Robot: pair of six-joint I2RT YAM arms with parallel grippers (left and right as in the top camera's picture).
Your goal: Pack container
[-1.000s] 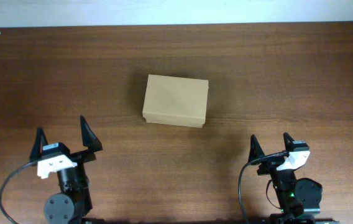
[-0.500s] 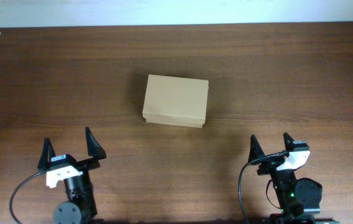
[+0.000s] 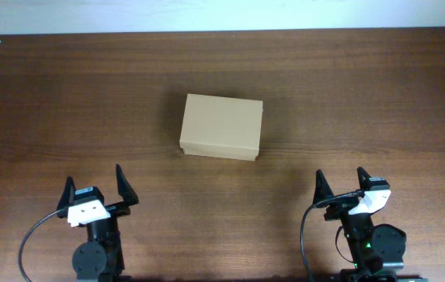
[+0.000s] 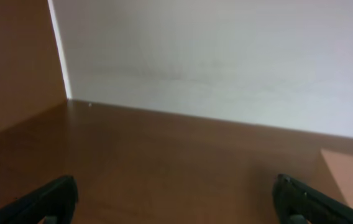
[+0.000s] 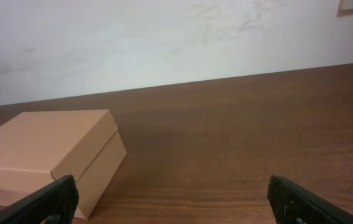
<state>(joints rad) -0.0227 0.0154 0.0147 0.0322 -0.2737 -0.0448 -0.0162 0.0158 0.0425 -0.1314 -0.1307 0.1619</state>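
table point(image 3: 363, 94): dark brown wood grain, matte. wall point(image 5: 164, 43): plain white, faintly scuffed, meeting the table's far edge. light: even, soft.

container point(image 3: 222, 126) mid-table point(image 3: 379, 94), lid down, left gripper point(image 3: 95, 188) and right gripper point(image 3: 340, 185) at near edge, either side

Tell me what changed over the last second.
The left gripper moved lower over the table, jaws open and empty throughout. Nothing was gripped or released. The right gripper, also open, and the closed cardboard box stayed put.
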